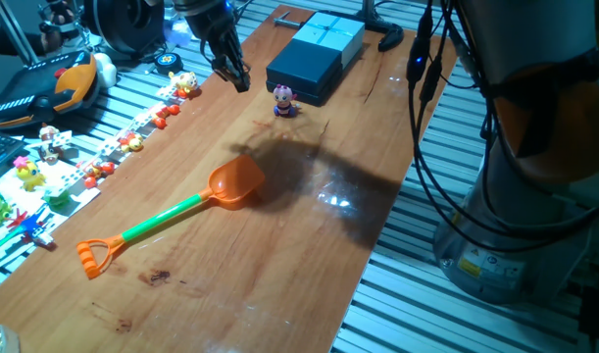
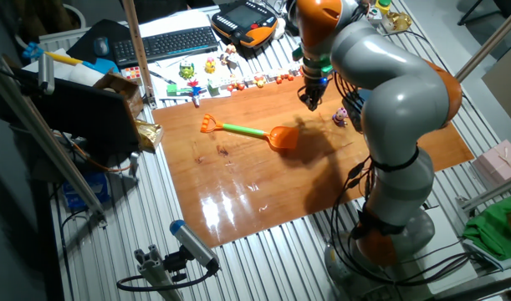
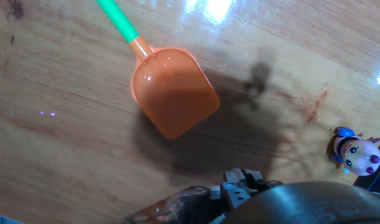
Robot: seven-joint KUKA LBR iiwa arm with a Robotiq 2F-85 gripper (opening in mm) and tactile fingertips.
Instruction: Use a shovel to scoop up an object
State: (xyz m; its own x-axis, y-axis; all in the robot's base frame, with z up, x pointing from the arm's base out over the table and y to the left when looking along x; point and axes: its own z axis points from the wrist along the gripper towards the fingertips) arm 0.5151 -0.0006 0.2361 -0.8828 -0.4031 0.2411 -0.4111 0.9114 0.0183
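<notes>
One long plastic toy shovel (image 1: 172, 216), with orange scoop blade, thin green shaft and orange D-shaped loop end, is seen flat on the wooden table (image 1: 279, 255), well below and apart from the gripper (image 1: 236, 76). Nothing is held by the gripper; how far its jaws are parted cannot be told. One tiny pink-headed figurine (image 1: 284, 101) stands near it, unscooped. Grasping and scooping are judged entirely left.

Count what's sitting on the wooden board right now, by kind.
Shovel: 1
Figurine: 1
Dark blue box: 1
Light blue box: 1
Total: 4
The tool hangs above the board, holding nothing.
</notes>
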